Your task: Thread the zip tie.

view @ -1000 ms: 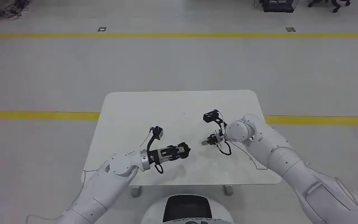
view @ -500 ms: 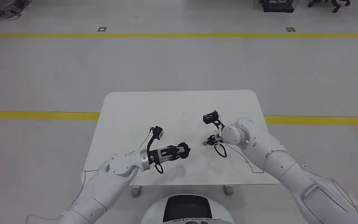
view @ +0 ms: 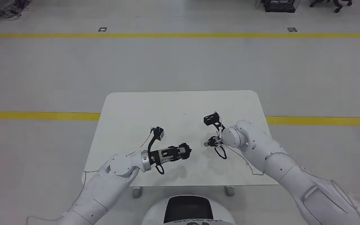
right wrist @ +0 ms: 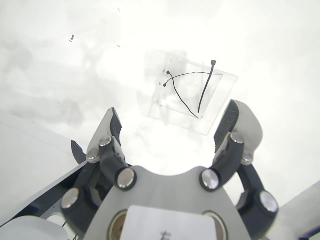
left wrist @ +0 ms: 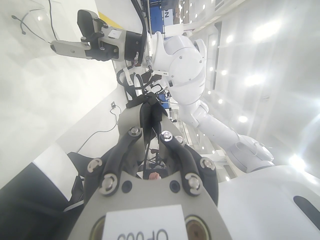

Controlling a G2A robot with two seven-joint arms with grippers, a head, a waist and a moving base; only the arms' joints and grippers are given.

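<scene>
Three black zip ties (right wrist: 207, 86) lie crossed in a shallow clear tray (right wrist: 221, 103) on the white table (view: 169, 112). My right gripper (right wrist: 170, 122) hangs open just above the tray's near edge, with nothing between its ribbed pads. The left wrist view has the same gripper (left wrist: 66, 32) open beside the tray (left wrist: 32, 3) and zip ties (left wrist: 51, 18). My left gripper (left wrist: 150, 108) is held off the table a short way from the right one, its black fingers pressed shut. A thin dark strand runs back between its links; whether it is gripped I cannot tell. From above, the grippers (view: 187, 149) (view: 207, 143) face each other near the table's front.
Small dark specks (right wrist: 71, 37) dot the table beyond the tray. The table's front edge (view: 185, 184) is close behind both grippers. Bare tabletop stretches to the back and left.
The right arm's elbow and forearm have drifted a little toward the table's middle, with its gripper staying almost in place. The left arm has not moved.
</scene>
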